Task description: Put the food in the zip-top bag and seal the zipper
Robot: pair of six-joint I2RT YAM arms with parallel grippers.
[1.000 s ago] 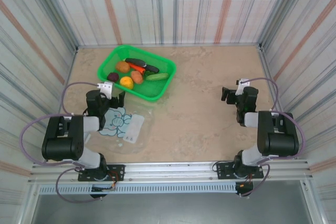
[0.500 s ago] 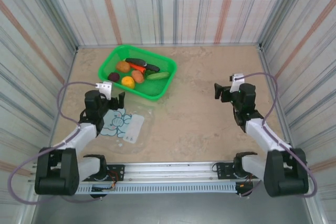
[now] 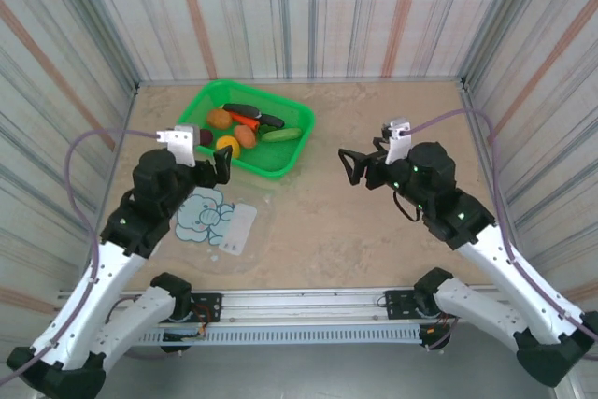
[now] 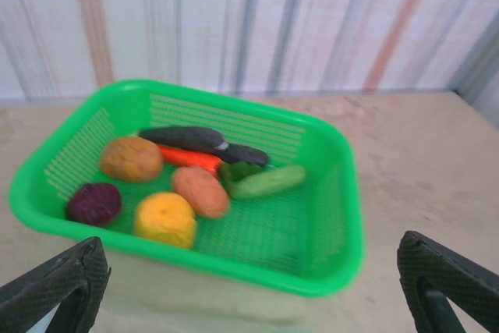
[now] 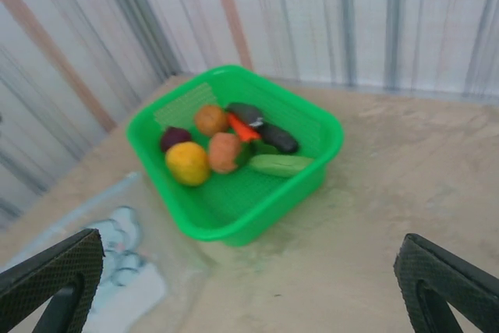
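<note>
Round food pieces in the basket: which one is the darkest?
The dark red-purple piece, leftmost in the basket, beside the yellow-orange one; the other round pieces are orange or brownish.

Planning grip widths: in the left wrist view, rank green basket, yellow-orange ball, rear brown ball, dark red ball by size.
1. green basket
2. yellow-orange ball and rear brown ball, about alike; yellow-orange sits nearer, so unranked
3. dark red ball, slightly smaller

The basket (image 4: 339, 216) is bright green mesh. The carrot (image 4: 189, 158) is orange, the cucumber (image 4: 267, 182) green, the eggplant (image 4: 187, 138) near-black, beside a yellow-orange ball (image 4: 164, 219), a red-purple ball (image 4: 93, 203) and brownish balls (image 4: 131, 158). The clear bag (image 3: 210, 220) bears a pale blue cartoon print; the bench (image 3: 374, 221) is mottled beige, the walls (image 3: 308, 16) white with grey and rust stripes
</note>
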